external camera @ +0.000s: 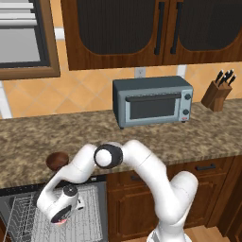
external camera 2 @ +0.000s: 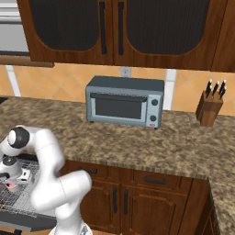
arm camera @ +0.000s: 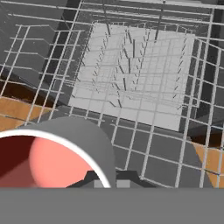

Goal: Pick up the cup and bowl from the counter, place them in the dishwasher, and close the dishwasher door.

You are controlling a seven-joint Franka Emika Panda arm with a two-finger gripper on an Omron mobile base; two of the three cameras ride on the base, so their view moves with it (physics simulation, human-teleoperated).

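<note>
The white cup (arm camera: 94, 144) with its pinkish-red inside hangs over the open dishwasher's white wire rack (arm camera: 135, 70). My gripper (arm camera: 109, 183) is shut on the cup's rim, low in front of the counter (external camera: 28, 137). From the left base view the cup (external camera: 59, 220) shows as a pink spot under the hand, above the rack (external camera: 19, 220). The dark reddish-brown bowl (external camera: 56, 160) sits on the counter's front edge, just above the dishwasher. The dishwasher door (external camera: 92, 215) lies folded down and open.
A grey toaster oven (external camera: 152, 100) stands at the back of the counter and a knife block (external camera: 217, 94) further right. Brown cabinet doors (external camera: 142, 203) flank the dishwasher on the right. My own arm's elbow (external camera: 108, 156) hangs over the counter edge.
</note>
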